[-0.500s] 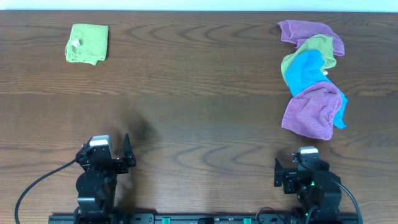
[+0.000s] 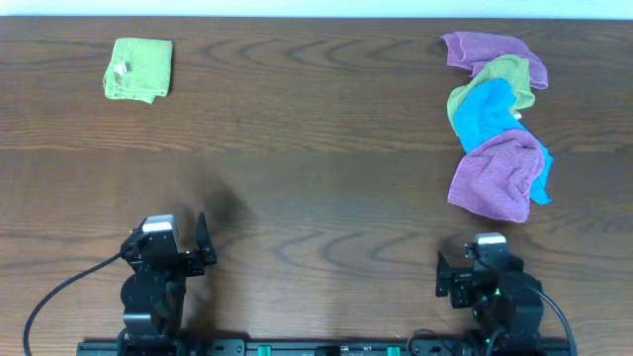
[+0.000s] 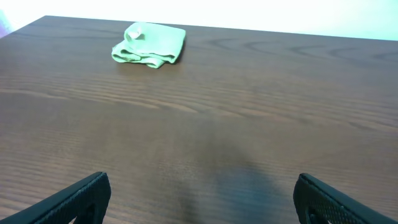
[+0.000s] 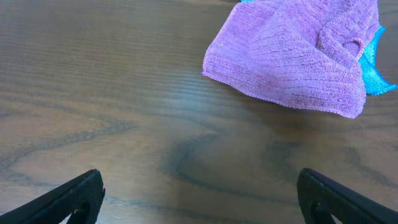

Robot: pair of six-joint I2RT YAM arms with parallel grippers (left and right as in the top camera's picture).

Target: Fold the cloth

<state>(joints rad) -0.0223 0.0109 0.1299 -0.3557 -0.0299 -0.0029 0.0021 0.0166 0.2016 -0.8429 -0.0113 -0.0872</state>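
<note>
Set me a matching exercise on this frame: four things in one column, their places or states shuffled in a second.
Things
1. folded green cloth
2. blue cloth
3. nearest purple cloth
4. left end effector

Places or states
A. middle of the pile on the right
B. open, holding nothing
C. alone at the far left
D. the pile's end closest to the robot

Pairs: 1-C, 2-A, 3-D, 4-B

Black left arm (image 2: pixel 155 279) with pale grey cap, thin black cable (image 2: pixel 55 295) looping off its left, black right arm (image 2: pixel 495 289) with green lights, matte black left pincer (image 3: pixel 200 202) and right pincer (image 4: pixel 200 198).
</note>
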